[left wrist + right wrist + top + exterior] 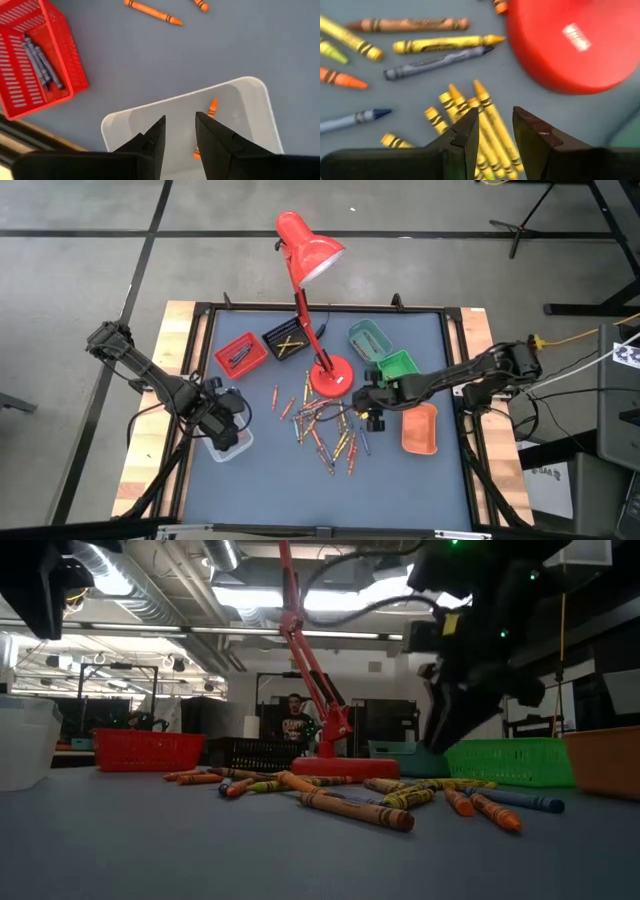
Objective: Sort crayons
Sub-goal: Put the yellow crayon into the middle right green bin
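Left gripper: its two dark fingers stand apart with nothing between them, directly over the white tray at the near left of the table; an orange crayon lies in that tray below the gap, so this looks like a drop-off into the white tray.
White tray: it sits near the left edge, within easy reach of the left arm, probably so that arm can serve it without crossing the pile.
Right gripper: its fingers are spread and hold nothing, poised over a cluster of yellow crayons just beside the lamp's red base; it seems lined up to choose the next stick.
Crayons: most lie loose in a scatter at the table's middle, between the two arms, near side of the lamp.
Orange tray: at the right, just beside the right gripper, handy for that arm.
Red tray: farther back on the left, it holds a few blue-grey crayons, so tray colour does not match contents.
Black tray: next to the red one, with yellowish sticks inside.
Green tray and teal tray: far right of the lamp, contents unclear.
Progress: judged early, since the pile is large.
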Tool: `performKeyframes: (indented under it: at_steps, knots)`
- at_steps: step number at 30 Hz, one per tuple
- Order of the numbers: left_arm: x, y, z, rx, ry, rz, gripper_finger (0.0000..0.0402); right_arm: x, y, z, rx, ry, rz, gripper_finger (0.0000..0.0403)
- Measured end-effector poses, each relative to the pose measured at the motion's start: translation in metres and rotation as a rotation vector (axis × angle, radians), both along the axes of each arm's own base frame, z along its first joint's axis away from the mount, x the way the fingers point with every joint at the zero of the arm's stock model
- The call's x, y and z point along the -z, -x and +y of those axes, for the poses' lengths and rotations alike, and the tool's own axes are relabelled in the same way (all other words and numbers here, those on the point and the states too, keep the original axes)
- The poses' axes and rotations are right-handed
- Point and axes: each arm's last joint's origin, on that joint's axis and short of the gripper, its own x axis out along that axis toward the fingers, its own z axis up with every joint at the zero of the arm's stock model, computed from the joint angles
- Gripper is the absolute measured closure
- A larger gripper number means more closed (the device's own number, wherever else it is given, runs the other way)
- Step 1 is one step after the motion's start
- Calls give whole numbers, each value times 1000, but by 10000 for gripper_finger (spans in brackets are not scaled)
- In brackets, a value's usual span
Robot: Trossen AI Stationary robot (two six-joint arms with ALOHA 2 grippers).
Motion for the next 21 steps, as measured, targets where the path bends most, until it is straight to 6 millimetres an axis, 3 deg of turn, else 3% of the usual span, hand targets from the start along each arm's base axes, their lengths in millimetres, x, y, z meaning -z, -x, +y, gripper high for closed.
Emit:
performKeyframes:
  at_steps: [14,21]
  knots:
    - [-1,-5,-3,-1,34,-54,311,6,3,11,-223,-318,91,286]
    - [-1,-6,-4,-3,40,-63,311,7,6,11,-302,-307,125,286]
